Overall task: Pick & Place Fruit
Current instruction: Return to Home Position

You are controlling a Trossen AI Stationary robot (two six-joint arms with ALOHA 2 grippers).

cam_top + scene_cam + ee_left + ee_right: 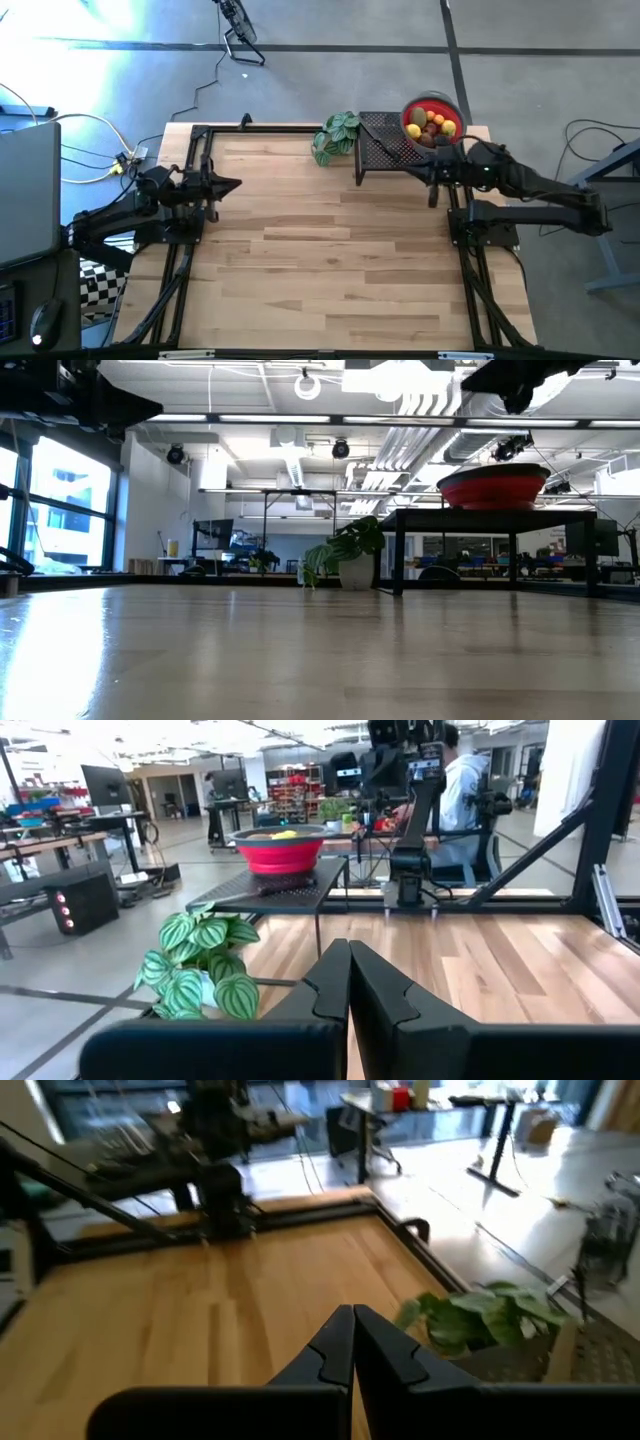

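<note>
fruit (430, 125): sat piled in red bowl (493, 490) on black stand (375, 140) | right claw (352, 1315): pinched together, empty, just beside bowl, pointing away from it | left claw (349, 948): together, far off | I judged only going home was left

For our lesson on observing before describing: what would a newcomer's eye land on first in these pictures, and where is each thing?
First, the red bowl heaped with small fruit, on a black mesh stand at the far right corner of the wooden table. Then the green leafy plant just left of the stand. The left gripper and right gripper, both shut and empty, sit at its opposite sides.
</note>
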